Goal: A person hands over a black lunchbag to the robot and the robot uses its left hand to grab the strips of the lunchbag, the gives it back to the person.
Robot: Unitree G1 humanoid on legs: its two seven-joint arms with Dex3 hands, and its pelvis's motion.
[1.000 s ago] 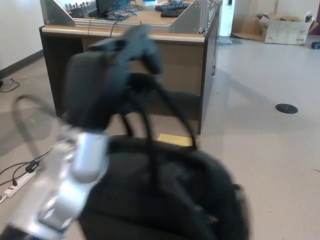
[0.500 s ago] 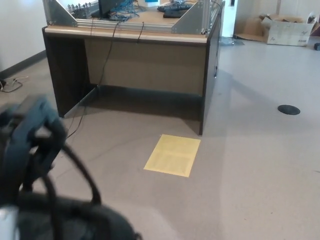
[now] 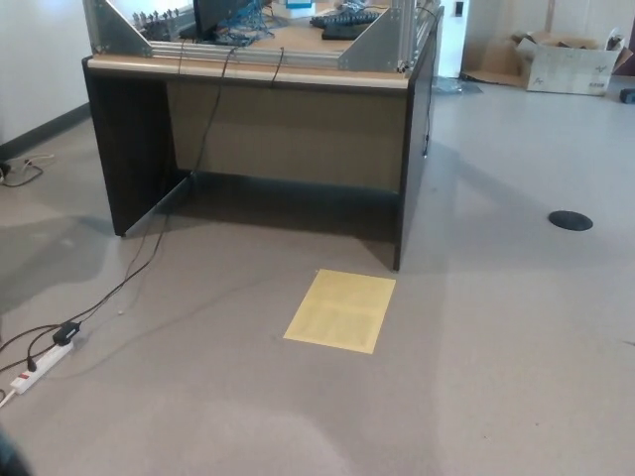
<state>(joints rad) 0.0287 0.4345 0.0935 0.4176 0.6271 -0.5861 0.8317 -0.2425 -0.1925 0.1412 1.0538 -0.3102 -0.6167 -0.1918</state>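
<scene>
Well, Sam, head view, the only one we had: where was the lunchbag?

Nowhere in shot, Jo. The camera looked down on bare grey floor (image 3: 476, 377), and no black bag and no straps showed anywhere.

And the left robot hand?

Out of frame, and the right robot hand too. Whether the left one was clenched on the straps or had let go, I couldn't tell. There was a dark smudge (image 3: 5, 458) in the bottom-left corner, but it was too small to name.

No person either?

None showed. What did show was a dark table (image 3: 248, 69) up top with a metal frame and cables on it. A yellow sheet (image 3: 340, 309) lay flat on the floor just in front of it. A power strip (image 3: 38, 367) sat far left with its cord running back under the table. A round black disc (image 3: 570, 219) was set in the floor to the right, and a cardboard box (image 3: 561, 61) stood well behind that.

So how would the bag have handled?

Going by the task alone, I judged it soft and fairly light. A fabric body like that would sag and swing under its straps rather than hold a shape.

And the place to take it?

The straps, near the top of their loop, with the thick fingers hooked through and the thumb closed across. I reckoned a loose pinch risked thin webbing sliding out, and a hurried hand-back risked the bag swaying into the person.
</scene>
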